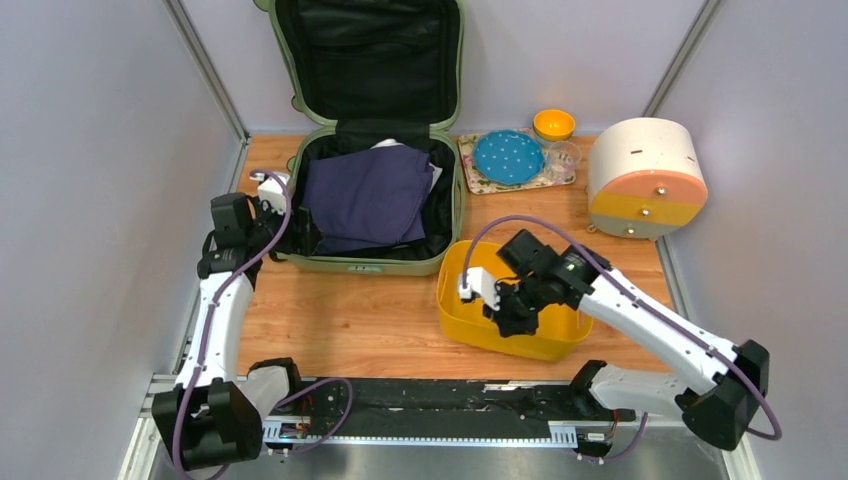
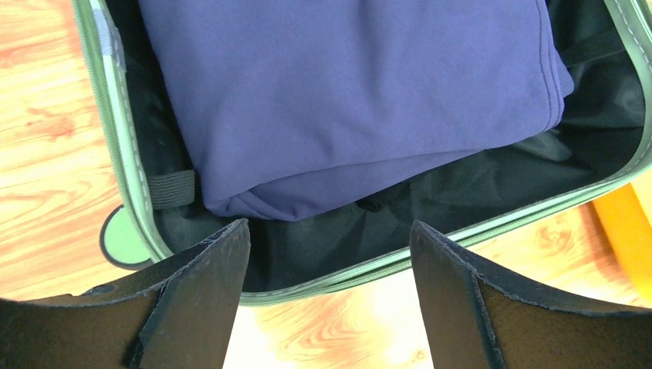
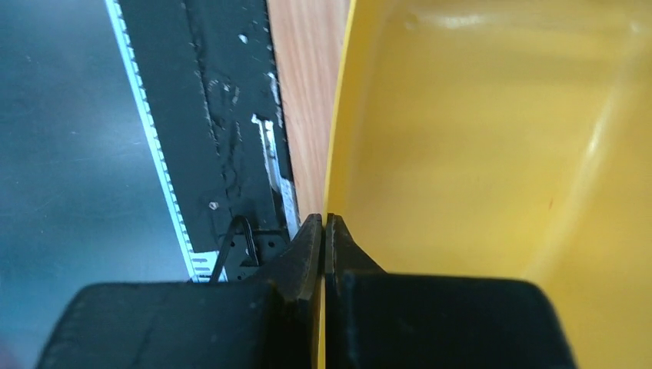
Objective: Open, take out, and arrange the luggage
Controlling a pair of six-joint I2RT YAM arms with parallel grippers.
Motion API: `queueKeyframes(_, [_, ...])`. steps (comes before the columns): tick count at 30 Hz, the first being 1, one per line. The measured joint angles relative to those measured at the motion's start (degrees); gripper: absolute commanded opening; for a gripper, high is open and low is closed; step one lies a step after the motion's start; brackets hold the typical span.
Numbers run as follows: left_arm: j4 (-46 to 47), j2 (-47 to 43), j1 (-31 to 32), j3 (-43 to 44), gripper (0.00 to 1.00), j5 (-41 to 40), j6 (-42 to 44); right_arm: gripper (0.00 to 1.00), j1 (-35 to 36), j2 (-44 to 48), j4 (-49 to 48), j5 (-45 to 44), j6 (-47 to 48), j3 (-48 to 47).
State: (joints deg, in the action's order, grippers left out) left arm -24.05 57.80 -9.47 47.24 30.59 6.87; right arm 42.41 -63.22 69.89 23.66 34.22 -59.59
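Observation:
The sage-green luggage lies open at the back left, its lid leaning on the back wall. A folded navy garment fills its black-lined base. My left gripper is open and empty over the luggage's near-left corner. In the left wrist view my left gripper straddles the green rim, with the garment just beyond. My right gripper is shut on the near rim of the yellow tray. In the right wrist view my right gripper pinches the tray wall.
A round cream-and-orange drawer box stands at the back right. A patterned mat holds a blue dotted plate and a clear glass, with an orange bowl behind. A black rail runs along the near edge.

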Motion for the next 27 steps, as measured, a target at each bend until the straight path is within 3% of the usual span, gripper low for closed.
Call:
queueKeyframes(3, [0.7,1.7,0.1,0.1,0.81,0.9,-0.7,0.0,6.1,-3.6,-3.4,0.4,-1.0,0.7])
queueKeyframes(7, [1.6,5.8,1.7,2.0,0.81,2.1,-0.2,0.53,8.3,-10.1,-6.1,1.6,-1.0,0.5])
queueKeyframes(10, [2.3,8.3,4.1,3.6,0.82,3.4,2.1,0.73,8.7,-13.4,-7.0,2.7,-1.1,-0.7])
queueKeyframes(17, [6.2,13.8,11.1,4.5,0.81,10.5,13.6,0.77,6.8,-10.8,-8.4,4.3,-2.2,-6.4])
queueKeyframes(22, [8.5,18.0,15.8,4.3,0.81,12.0,26.1,0.77,-1.0,-8.8,-11.3,6.0,-8.2,-12.8])
queueKeyframes(27, [14.8,20.9,19.9,2.3,0.83,11.5,34.6,0.76,-9.0,-12.7,-15.7,6.8,-16.2,-18.5])
